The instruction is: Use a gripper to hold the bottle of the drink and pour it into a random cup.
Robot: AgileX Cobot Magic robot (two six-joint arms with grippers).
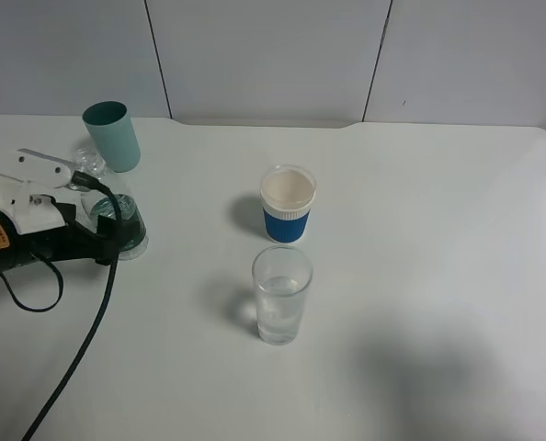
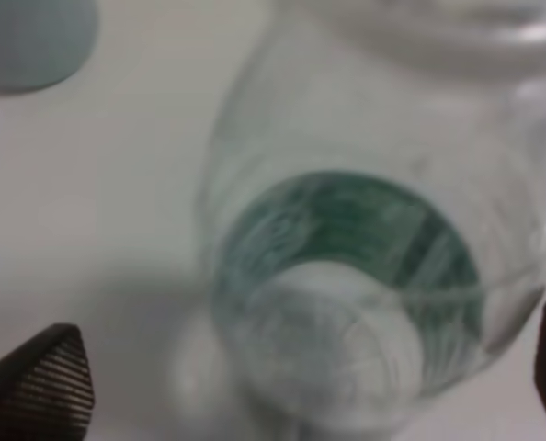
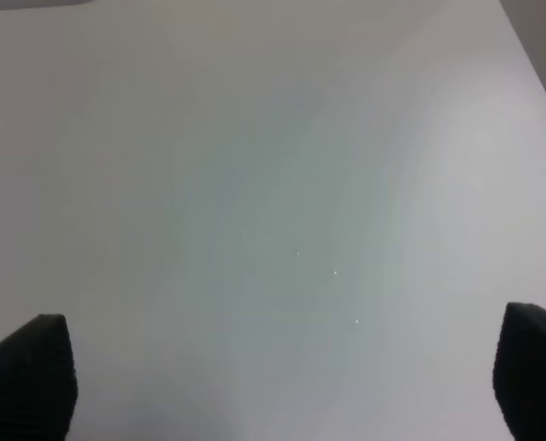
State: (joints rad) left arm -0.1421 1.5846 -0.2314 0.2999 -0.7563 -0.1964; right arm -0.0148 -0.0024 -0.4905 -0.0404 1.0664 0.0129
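Note:
The clear bottle (image 1: 126,223) with a dark green label is at the table's left, partly behind the black left gripper (image 1: 103,230) with its white jaw piece and orange label. In the left wrist view the bottle (image 2: 365,276) fills the picture, blurred, its round end nearest the camera. The left gripper (image 2: 296,381) is open, its fingertips (image 2: 43,381) wide on either side of the bottle. The tall clear glass (image 1: 280,294) stands mid-table with some liquid in it. The right gripper (image 3: 273,377) is open over bare table and is out of the high view.
A teal tumbler (image 1: 112,136) stands just behind the bottle, also in the left wrist view (image 2: 29,41). A white paper cup with a blue sleeve (image 1: 287,204) stands right behind the glass. A black cable (image 1: 80,349) runs to the front edge.

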